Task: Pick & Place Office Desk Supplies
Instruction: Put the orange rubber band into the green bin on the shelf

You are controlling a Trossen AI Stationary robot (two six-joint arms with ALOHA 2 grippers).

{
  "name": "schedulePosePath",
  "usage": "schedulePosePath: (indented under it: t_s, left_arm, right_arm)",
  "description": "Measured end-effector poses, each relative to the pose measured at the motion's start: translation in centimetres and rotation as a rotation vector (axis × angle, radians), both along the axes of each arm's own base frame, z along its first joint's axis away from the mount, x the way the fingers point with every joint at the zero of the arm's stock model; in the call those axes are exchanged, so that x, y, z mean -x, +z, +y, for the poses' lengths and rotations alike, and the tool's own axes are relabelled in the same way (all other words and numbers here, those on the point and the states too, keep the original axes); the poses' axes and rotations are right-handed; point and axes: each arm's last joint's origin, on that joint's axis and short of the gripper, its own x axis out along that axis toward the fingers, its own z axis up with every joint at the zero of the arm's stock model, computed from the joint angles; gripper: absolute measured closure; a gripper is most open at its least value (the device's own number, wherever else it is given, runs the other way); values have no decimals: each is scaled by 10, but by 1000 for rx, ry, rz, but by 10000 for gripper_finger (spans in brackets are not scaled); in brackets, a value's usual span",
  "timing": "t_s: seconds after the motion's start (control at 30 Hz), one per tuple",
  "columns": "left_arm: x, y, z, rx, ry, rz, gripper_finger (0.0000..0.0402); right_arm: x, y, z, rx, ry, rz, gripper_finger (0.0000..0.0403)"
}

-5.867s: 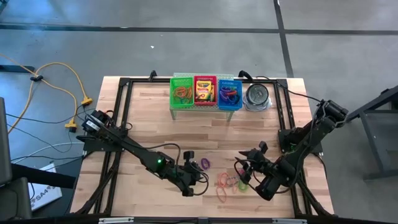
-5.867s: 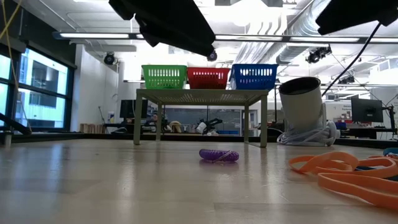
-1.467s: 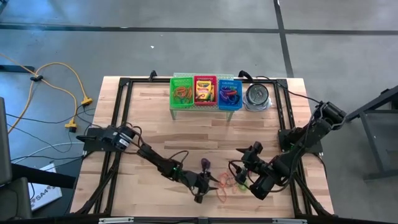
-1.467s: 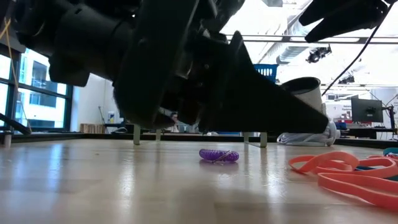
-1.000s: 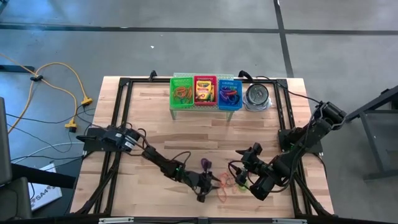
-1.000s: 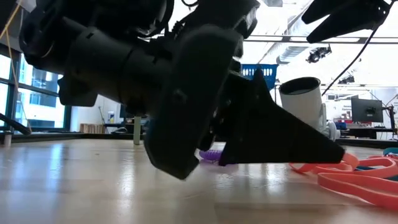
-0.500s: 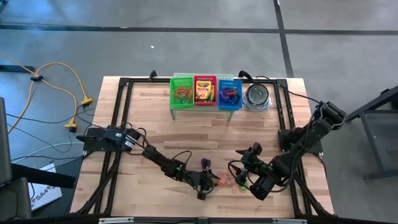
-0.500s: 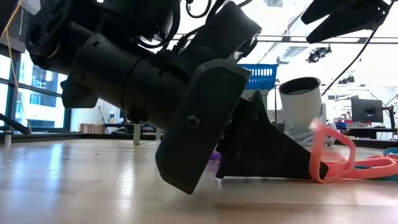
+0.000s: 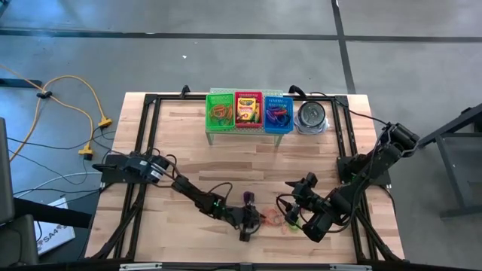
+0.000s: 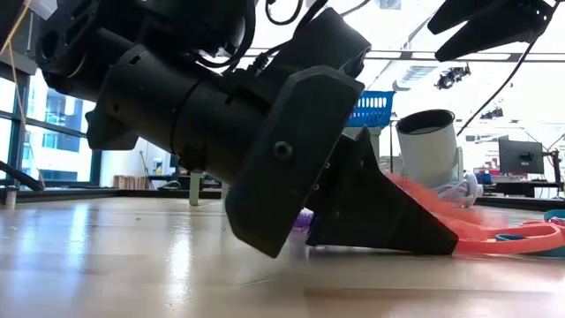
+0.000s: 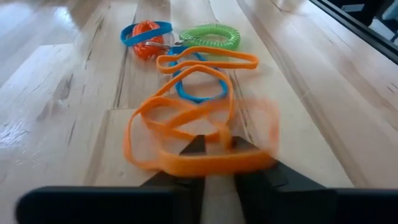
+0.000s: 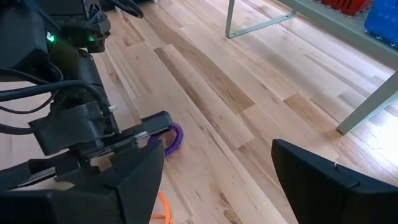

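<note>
- High view: at the table's far edge we count three mesh baskets in a row on a small rack. The green basket [image 9: 220,110] holds orange rubber-band loops, the red basket [image 9: 247,111] holds yellow-and-green crayon boxes [image 9: 247,108], and the blue basket [image 9: 278,113] holds purple and red loops. A round metal tin [image 9: 310,116] stands just beside the blue basket. Any printing on the boxes is too small for us to read.
- High view, near edge: the left gripper [image 9: 254,220] lies low at the loose bands [image 9: 277,220]; a purple coil [image 9: 248,198] sits just beside it. The right gripper [image 9: 295,213] hangs on the bands' other side.
- Low view: we see the left gripper's dark fingers [image 10: 388,221] tilted down to the wood, with an orange band [image 10: 446,212], blurred, at their tips.
- Left wrist view: the fingers are closing on the nearest orange band [image 11: 205,160], low at the table. Beyond lie another orange loop [image 11: 208,61], a blue loop [image 11: 198,84], a green coil [image 11: 210,36] and a blue band with an orange coil [image 11: 146,37].
- Right wrist view: we find the right gripper's fingers [image 12: 323,180] spread wide above bare wood, the purple coil [image 12: 174,138] by the left arm [image 12: 68,112].
</note>
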Motion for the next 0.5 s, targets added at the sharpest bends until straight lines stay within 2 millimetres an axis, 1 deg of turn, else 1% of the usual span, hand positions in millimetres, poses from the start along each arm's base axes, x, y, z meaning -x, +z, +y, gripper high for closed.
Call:
schedulePosePath:
  t_s: [0.17,0.33,0.5]
  left_arm:
    - [0,0,-1,2,-1,2,392]
    - [1,0,-2,-3,-6,2,399]
    - [4,5,-12,-108,3,21,400]
  right_arm:
    - [0,0,0,0,0,0,116]
    - [0,0,0,0,0,0,116]
    - [0,0,0,0,0,0,115]
